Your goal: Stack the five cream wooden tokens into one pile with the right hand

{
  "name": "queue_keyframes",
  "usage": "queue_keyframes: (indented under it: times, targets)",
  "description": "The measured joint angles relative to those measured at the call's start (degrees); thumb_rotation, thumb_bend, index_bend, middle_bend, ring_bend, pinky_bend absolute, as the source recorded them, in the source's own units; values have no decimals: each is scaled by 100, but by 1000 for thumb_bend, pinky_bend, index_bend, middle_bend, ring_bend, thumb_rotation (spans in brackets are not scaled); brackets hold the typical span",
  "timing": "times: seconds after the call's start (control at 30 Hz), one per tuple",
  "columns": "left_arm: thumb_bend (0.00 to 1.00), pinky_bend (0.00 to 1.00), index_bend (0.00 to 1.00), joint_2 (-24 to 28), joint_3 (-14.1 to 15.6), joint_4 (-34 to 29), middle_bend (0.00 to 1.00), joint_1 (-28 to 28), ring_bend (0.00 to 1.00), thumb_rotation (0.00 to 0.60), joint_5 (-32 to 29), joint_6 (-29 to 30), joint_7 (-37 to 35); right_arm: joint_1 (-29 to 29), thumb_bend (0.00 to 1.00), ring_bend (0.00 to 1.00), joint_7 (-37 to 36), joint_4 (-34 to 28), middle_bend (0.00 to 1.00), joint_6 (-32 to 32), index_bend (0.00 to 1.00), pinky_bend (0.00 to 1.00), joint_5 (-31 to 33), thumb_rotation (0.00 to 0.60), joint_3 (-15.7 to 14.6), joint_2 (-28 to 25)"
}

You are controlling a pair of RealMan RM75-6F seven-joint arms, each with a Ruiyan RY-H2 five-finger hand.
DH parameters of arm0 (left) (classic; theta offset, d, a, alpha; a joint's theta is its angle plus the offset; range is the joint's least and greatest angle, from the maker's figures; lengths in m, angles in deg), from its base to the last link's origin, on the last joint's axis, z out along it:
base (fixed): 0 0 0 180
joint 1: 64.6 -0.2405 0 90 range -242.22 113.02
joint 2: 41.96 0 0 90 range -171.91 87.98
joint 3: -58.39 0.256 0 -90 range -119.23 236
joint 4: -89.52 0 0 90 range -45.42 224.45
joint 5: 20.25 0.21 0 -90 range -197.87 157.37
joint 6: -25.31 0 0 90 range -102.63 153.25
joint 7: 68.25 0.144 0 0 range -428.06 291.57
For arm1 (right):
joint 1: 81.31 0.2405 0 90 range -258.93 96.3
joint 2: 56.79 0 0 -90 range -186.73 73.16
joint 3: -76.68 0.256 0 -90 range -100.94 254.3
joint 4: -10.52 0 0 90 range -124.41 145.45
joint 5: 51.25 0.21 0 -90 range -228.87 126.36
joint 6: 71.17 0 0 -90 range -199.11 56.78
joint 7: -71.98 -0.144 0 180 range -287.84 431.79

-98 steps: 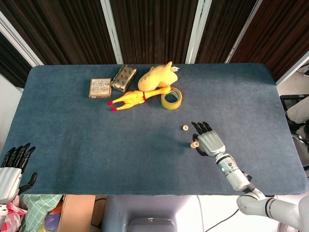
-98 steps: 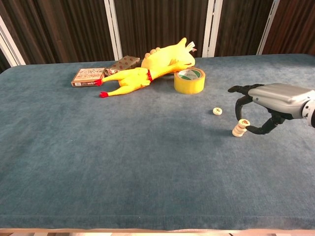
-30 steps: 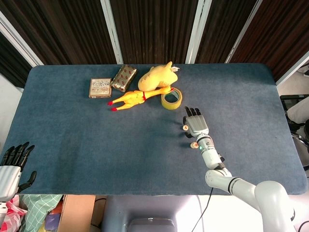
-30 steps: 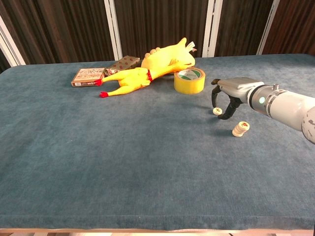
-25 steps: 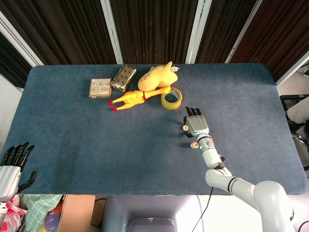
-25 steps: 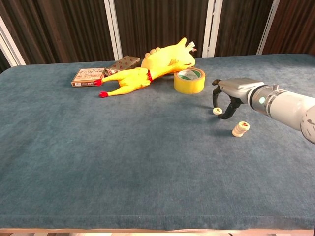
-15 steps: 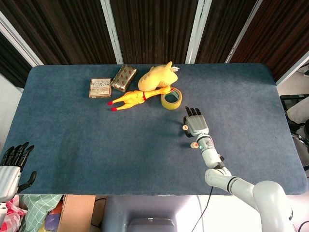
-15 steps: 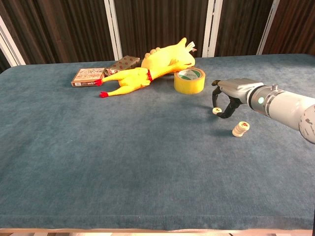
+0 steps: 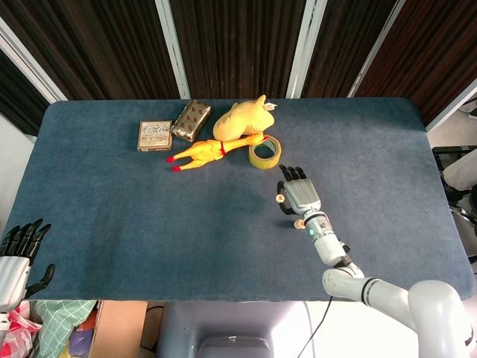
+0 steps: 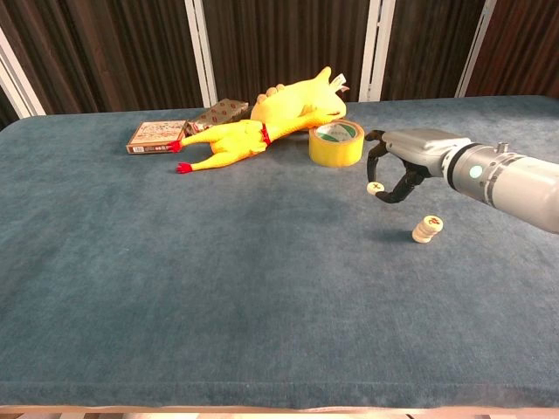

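A single cream token (image 10: 375, 187) marked with a dark sign hangs above the blue table, pinched at the fingertips of my right hand (image 10: 409, 159). From the head view the same token (image 9: 279, 198) sits at the left edge of that hand (image 9: 299, 195). A short pile of cream tokens (image 10: 427, 230) stands on the table to the right of and nearer than the held token; in the head view the pile (image 9: 298, 222) peeks out beside my wrist. My left hand (image 9: 16, 262) hangs off the table's near left corner, fingers apart and holding nothing.
A roll of yellow tape (image 10: 336, 143) lies just behind the right hand. A yellow rubber chicken, a yellow plush toy and two small boxes (image 10: 157, 135) lie further back left. The blue table cloth (image 10: 218, 279) stretches wide in front.
The right hand closed on the lone token, then lifted it off the table and carried it a little left. The pile has not moved.
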Motion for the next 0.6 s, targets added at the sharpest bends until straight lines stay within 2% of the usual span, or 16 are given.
queue_keyframes:
  times: [0.13,0.3,0.4,0.5,0.6]
  targets:
    - [402,5,0,-12,17,-16,0,-7,0,600,30,9,45,-303,506,0,-301,-978,103,355,619,0,-522,600,-197,-568]
    - [402,5,0,-38,43,-35,0,3,0,600,71,-16,113,-819,505,0,-708,-2123,103,800,618,0,-1319,600,-674,-1535]
    - [402,5,0,-57,49,-43,0,13,0,600,89,-26,154,-1087,506,0,-917,-2452,103,1010,617,0,-1726,600,-979,-1933]
    - [402,5,0,-72,54,-48,0,28,0,600,94,-58,185,-1242,505,0,-912,-2505,103,1143,617,0,-1972,600,-1203,-2089]
    - [402,5,0,-83,57,-55,0,49,0,600,103,-87,206,-1280,506,0,-767,-2373,103,1171,616,0,-2013,600,-1237,-2055]
